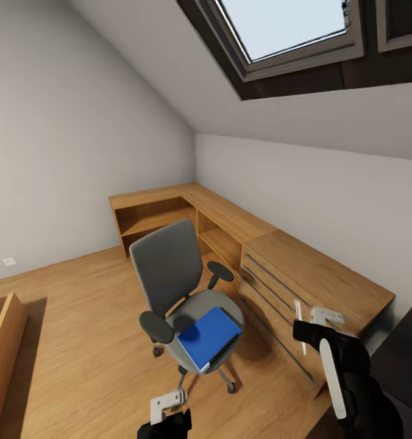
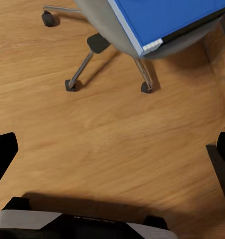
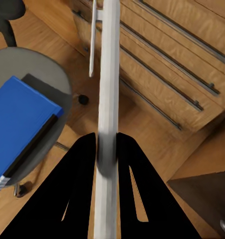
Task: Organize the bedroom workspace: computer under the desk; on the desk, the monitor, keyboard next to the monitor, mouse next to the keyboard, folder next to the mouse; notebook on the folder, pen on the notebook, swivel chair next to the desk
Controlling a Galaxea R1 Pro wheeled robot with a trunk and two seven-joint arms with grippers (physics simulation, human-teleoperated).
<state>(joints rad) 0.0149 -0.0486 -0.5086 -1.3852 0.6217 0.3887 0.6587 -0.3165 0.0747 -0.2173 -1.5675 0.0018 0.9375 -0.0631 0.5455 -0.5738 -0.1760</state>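
Right gripper (image 3: 107, 149) clamps the white pen (image 3: 109, 74), arm raised beside the wooden chest (image 1: 316, 274); the folder (image 1: 209, 335) lies on the swivel chair (image 1: 169, 268) beside that chest. Left gripper (image 2: 112, 154) spread wide.

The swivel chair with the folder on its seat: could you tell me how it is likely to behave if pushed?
The swivel chair stands on a wheeled base on smooth wooden floor, so it would probably roll readily. It may also turn about its post rather than travel straight. The blue folder overhangs the seat's front edge, so a sharp shove might slide it off.

black arms (image 1: 364, 390) with white panels, each tool (image 1: 169, 402) white-bracketed.
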